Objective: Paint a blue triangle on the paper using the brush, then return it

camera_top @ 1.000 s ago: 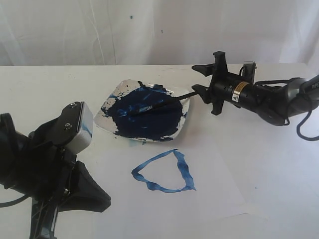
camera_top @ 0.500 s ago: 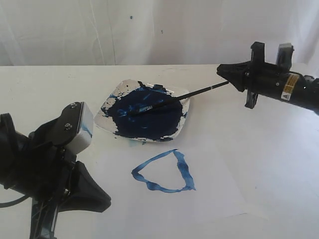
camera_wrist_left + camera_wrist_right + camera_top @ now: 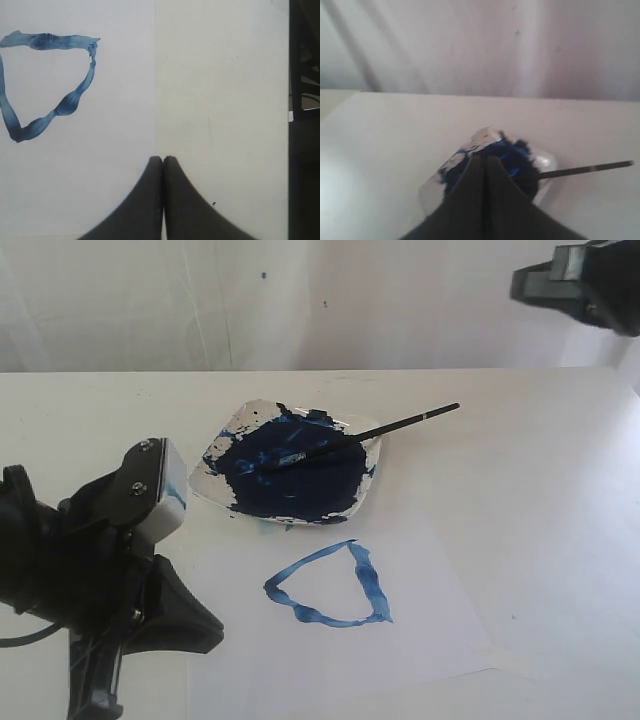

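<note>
The brush (image 3: 390, 427) lies on the square white plate (image 3: 212, 462), bristles in the dark blue paint and handle sticking out over the rim; nothing touches it. The blue triangle (image 3: 368, 580) is an unfilled outline on the paper (image 3: 420, 640), just in front of the plate. My right gripper (image 3: 520, 285) hangs high at the back right, shut and empty (image 3: 483, 157). My left gripper (image 3: 212, 635) is shut and empty (image 3: 163, 159) above the paper's edge (image 3: 120, 100), with the triangle (image 3: 50, 41) off to one side.
Dark navy paint (image 3: 290, 475) covers most of the plate. A white curtain (image 3: 300, 300) hangs behind the white table (image 3: 540, 500). The left arm's bulky body (image 3: 90, 550) fills the near left corner. The table edge (image 3: 289, 100) shows in the left wrist view.
My right gripper has pulled away from the brush handle, up to the back right, and its jaws have shut. The brush stays on the plate. The left arm barely moved.
</note>
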### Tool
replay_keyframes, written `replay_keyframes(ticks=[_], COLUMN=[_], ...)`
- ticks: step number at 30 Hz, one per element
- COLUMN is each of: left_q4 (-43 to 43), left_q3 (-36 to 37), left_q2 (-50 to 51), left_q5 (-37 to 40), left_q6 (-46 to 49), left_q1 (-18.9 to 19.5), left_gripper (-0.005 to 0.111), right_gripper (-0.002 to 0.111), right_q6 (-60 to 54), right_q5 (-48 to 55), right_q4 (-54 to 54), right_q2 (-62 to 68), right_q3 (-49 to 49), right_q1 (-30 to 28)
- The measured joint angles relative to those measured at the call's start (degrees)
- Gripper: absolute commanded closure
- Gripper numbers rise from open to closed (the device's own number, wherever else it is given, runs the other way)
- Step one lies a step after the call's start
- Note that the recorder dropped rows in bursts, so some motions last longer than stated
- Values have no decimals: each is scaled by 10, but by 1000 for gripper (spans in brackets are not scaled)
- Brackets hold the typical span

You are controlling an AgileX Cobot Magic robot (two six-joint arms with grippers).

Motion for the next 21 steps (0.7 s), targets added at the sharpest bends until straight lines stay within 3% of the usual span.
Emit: replay_keyframes(ticks=[6, 21], left_q4=[0, 0], left_q3=[0, 0], left_q2=[0, 0], left_q5=[-11, -18], left_q6=[0, 0], left_q1=[0, 0], left_gripper=[107, 107], right_gripper=[108, 108], right_q6=[-32, -37], right_q5=[95, 103], right_q4=[-11, -12], right_q2=[-107, -132], right_q3=[31, 35], right_q1=[0, 0])
